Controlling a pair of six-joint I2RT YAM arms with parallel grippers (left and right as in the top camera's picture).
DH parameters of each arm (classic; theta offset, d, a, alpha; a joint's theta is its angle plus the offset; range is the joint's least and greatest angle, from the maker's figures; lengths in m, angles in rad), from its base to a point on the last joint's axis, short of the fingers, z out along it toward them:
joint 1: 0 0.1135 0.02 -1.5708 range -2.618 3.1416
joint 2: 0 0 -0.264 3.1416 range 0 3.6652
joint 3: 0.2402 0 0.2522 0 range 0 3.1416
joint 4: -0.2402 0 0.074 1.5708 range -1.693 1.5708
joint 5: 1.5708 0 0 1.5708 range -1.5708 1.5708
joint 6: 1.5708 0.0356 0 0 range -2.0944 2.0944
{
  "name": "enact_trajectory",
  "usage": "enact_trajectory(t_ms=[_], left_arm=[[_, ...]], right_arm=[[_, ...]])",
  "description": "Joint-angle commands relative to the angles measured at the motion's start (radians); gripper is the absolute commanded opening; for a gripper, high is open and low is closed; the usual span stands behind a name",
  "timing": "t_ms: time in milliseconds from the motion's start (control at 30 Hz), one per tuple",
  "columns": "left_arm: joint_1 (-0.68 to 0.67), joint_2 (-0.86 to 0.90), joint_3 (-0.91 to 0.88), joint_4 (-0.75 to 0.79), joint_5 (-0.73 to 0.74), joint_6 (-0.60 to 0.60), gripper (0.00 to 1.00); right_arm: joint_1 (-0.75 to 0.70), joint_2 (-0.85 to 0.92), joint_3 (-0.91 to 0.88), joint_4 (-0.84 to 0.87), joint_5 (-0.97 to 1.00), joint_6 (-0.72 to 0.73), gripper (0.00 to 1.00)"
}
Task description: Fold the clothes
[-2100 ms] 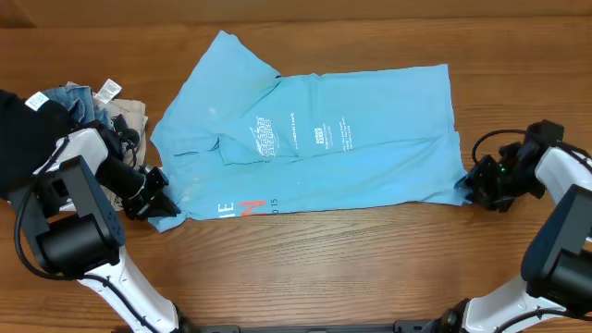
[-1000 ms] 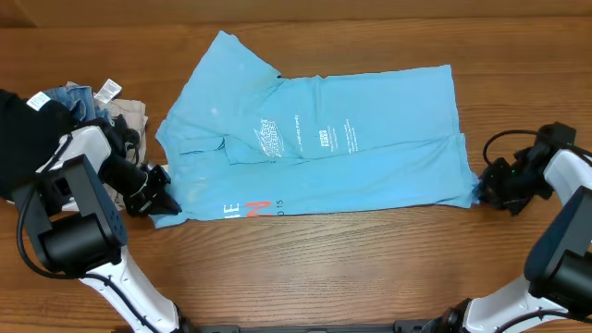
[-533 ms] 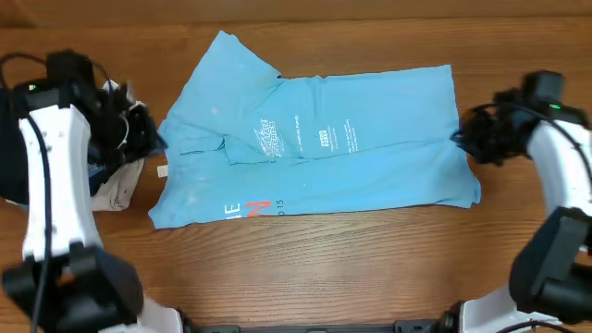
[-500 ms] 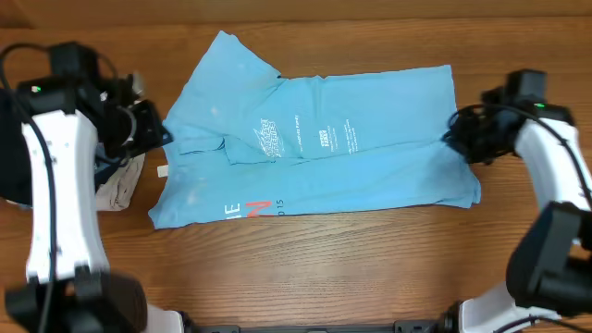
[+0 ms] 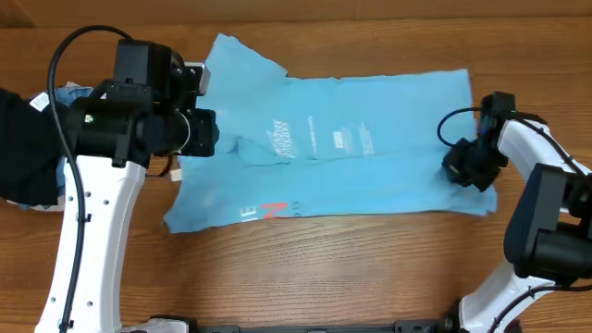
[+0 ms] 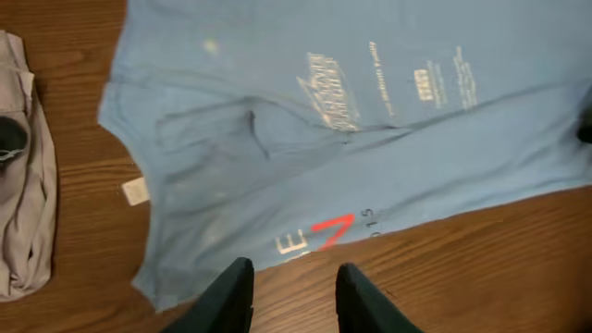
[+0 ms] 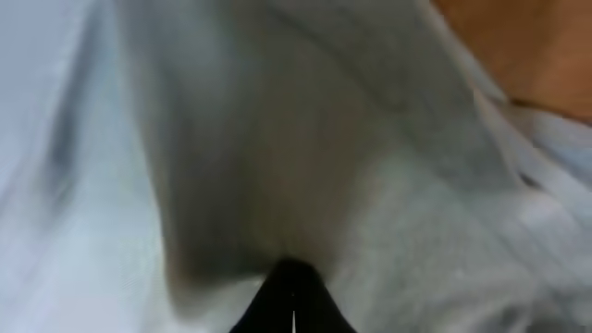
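T-shirt [image 5: 351, 166], light blue, lies spread flat and sideways across the middle of the desk [image 5: 324, 268], print up, near side already folded over the body. Change vs a second ago: both claws were low at the near corners. Now the left arm has let go of the near-left corner and lifted high over the shirt's left side. The left claw [image 6: 294, 301] has its fingers apart with nothing between them and looks down at the cloth at an angle. The right claw [image 5: 465, 168] has stayed on the right edge, toward the near side, and closed. The right wrist view is blurred, but the tips are together with fabric bunching into them, so it reads as clamped on the shirt's right edge. The whole shirt has slid a bit to the right, and its right edge sits closer to the right arm than before. Judgement: still straightening and re-gripping, folding proper already started. Edges: the near fold runs roughly along the desk front, and one sleeve points off at the far left. Room: bare wood in front and to the right. On the left a beige garment [image 6: 23, 213] lies just beside the shirt, so that side is tight.
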Motion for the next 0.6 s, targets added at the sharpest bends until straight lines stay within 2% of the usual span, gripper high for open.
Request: enact_trajectory(t_ms=[0,133,233,267,400,567], left_arm=[[-0.004,0.000,0.018,0.011,-0.018,0.016,0.37],[-0.009,0.025,0.010,0.006,-0.044,0.073,0.41],[-0.024,0.080,-0.065,0.029,-0.134,0.075,0.39],[-0.029,0.107,-0.104,0.053,-0.129,0.075,0.34],[-0.045,0.257,-0.219,0.187,-0.128,0.079,0.05],[-0.088,0.458,-0.231,0.306,-0.109,0.106,0.04]], right_arm=[[-0.071,0.033,-0.035,-0.012,0.196,0.060,0.04],[-0.071,0.009,-0.006,-0.022,0.070,-0.001,0.06],[-0.077,-0.071,0.061,-0.067,-0.032,-0.024,0.19],[-0.076,-0.109,0.085,-0.084,-0.050,-0.037,0.21],[-0.072,-0.262,0.142,-0.132,-0.113,-0.075,0.24],[-0.051,-0.338,0.142,-0.145,-0.191,-0.095,0.24]])
